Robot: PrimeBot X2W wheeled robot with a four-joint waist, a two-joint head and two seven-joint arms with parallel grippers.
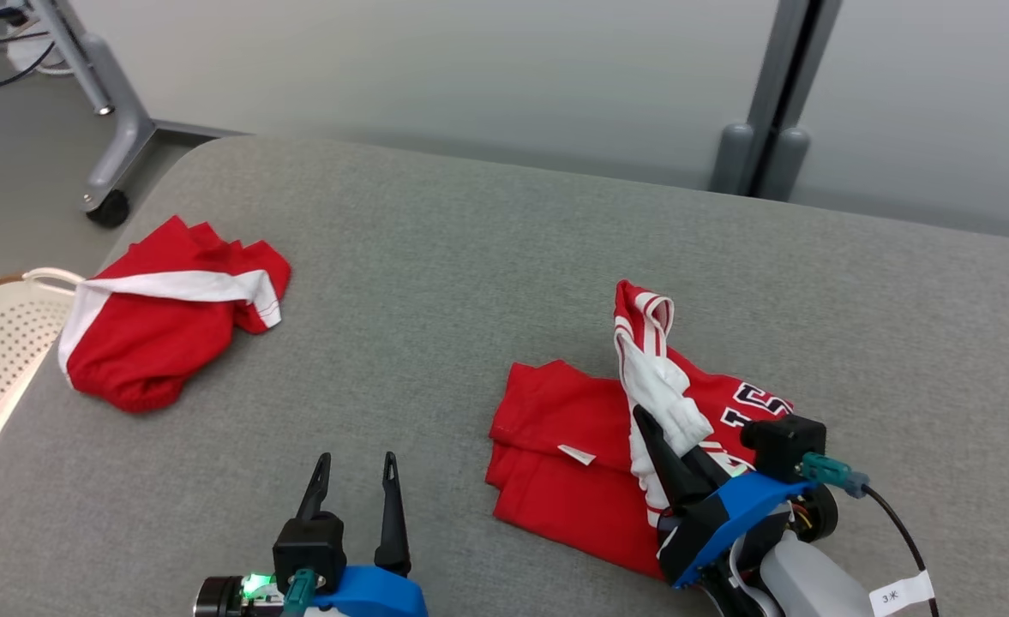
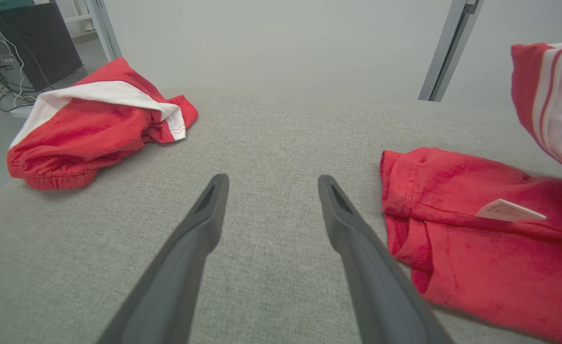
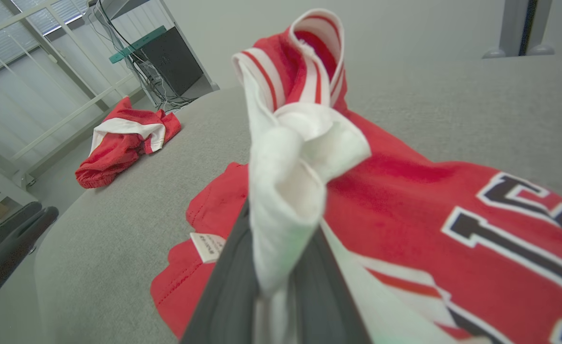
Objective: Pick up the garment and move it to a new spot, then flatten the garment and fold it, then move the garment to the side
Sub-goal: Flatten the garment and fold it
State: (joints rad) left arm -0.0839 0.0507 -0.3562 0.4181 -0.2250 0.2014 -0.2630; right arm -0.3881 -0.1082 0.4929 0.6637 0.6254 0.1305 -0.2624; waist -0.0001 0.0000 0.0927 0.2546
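Right gripper (image 1: pixel 658 437) fingers pinch white trim (image 1: pixel 660 387) of red jersey (image 1: pixel 568 428), raised off worktop (image 1: pixel 470 300); left gripper (image 1: pixel 357 467) fingers spread.

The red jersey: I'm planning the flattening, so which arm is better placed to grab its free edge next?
Left, likely. The left fingers stand open over the cushion beside the jersey; the right fingers are shut on its white trim.

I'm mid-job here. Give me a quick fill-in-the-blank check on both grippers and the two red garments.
The right gripper is shut on the ____ fabric of the jersey.
The left gripper has its jaws ____ and holds nothing.
The red shorts lie to the robot's ____ of the jersey.
Missing words: white; open; left.
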